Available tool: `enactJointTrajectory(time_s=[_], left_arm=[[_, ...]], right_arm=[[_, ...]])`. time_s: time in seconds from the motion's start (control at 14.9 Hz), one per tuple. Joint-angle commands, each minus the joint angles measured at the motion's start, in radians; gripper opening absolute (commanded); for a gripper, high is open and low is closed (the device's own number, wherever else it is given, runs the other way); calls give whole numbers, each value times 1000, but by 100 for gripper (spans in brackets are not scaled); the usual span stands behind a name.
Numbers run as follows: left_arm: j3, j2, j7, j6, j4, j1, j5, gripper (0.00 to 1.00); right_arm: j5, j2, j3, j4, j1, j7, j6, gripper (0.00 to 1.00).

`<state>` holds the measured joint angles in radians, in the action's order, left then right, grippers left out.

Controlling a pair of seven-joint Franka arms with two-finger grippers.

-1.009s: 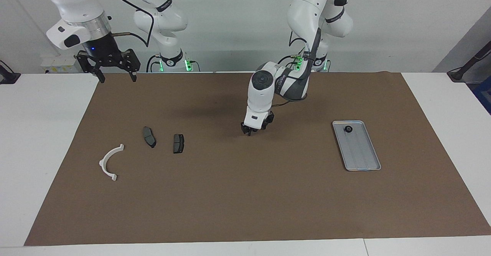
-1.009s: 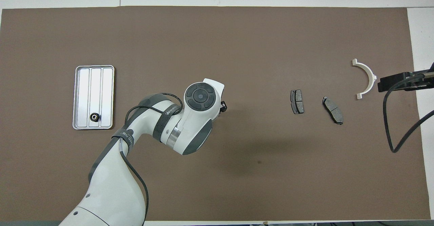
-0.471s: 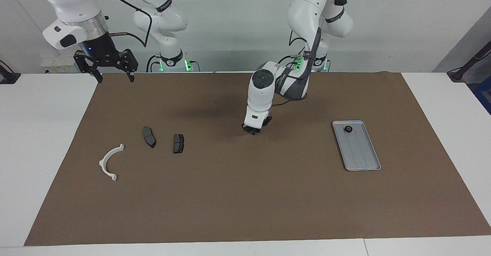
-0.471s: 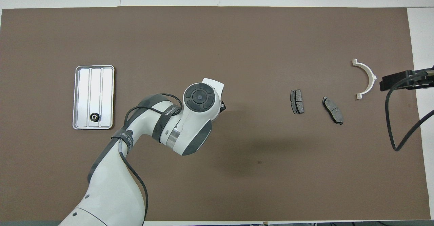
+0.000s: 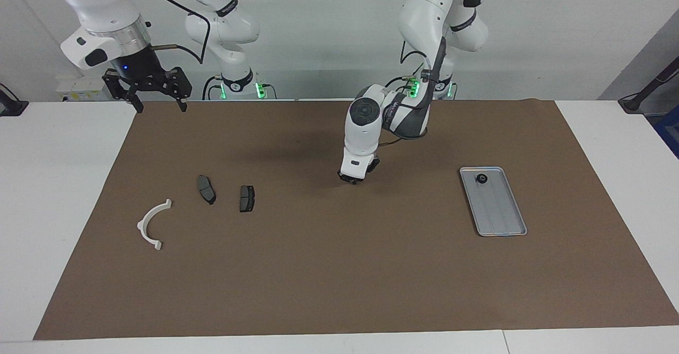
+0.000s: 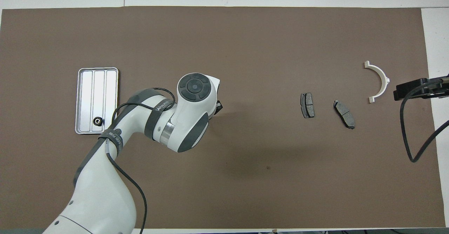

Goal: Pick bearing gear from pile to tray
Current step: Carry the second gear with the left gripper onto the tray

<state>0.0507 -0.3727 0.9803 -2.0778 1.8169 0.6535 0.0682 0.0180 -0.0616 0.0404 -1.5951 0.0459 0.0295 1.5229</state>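
The silver tray (image 5: 501, 218) (image 6: 105, 86) lies toward the left arm's end of the mat. One small black round bearing gear (image 5: 481, 179) (image 6: 98, 121) sits at its end nearest the robots. My left gripper (image 5: 353, 180) hangs low over the middle of the mat, shut; the wrist (image 6: 194, 86) covers it from above, and I cannot tell whether a part sits between its fingertips. The pile's remaining parts are a white half-ring bracket (image 5: 151, 224) (image 6: 379, 80) and two dark brake pads (image 5: 206, 189) (image 5: 246, 198) toward the right arm's end. My right gripper (image 5: 156, 104) waits open, raised over that end of the mat.
A brown mat (image 5: 339, 279) covers most of the white table (image 5: 63, 184). The right arm's black cable (image 6: 408, 128) hangs by the mat's edge near the bracket. The left arm's forearm (image 6: 105, 178) crosses the mat between the tray and the middle.
My left gripper closed low over the middle of the mat, then rose slightly and shifted toward the tray. The right arm barely moved. The parts on the mat stayed put.
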Motion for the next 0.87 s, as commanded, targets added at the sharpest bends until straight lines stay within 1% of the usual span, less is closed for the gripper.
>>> enactJointTrajectory(time_s=[0.0,0.07,0.13,0.27,0.34,0.47,0.67,0.81], left_arm=[[-6,130,-147,108,54,-124,5,0],[-5,155,-208,120,70,-162,5,0],[-5,164,-266,122,78,-204,5,0],[-5,164,-383,116,79,-286,5,0],[-5,163,-481,111,81,-346,5,0],[-5,163,-637,69,100,-437,5,0],[-3,173,-702,-53,171,-485,-2,0],[-3,170,-767,-87,183,-528,-2,0]], right_arm=[[0,-12,9,-2,22,1,-24,97],[0,-12,9,-2,22,1,-26,97],[0,-12,9,-2,22,1,-29,97],[0,-14,9,-3,22,1,-35,98],[0,-14,9,-3,22,1,-43,100],[0,-12,9,-3,22,1,-44,100],[0,-14,9,-3,22,1,-47,100],[0,-14,9,-3,22,1,-47,100]])
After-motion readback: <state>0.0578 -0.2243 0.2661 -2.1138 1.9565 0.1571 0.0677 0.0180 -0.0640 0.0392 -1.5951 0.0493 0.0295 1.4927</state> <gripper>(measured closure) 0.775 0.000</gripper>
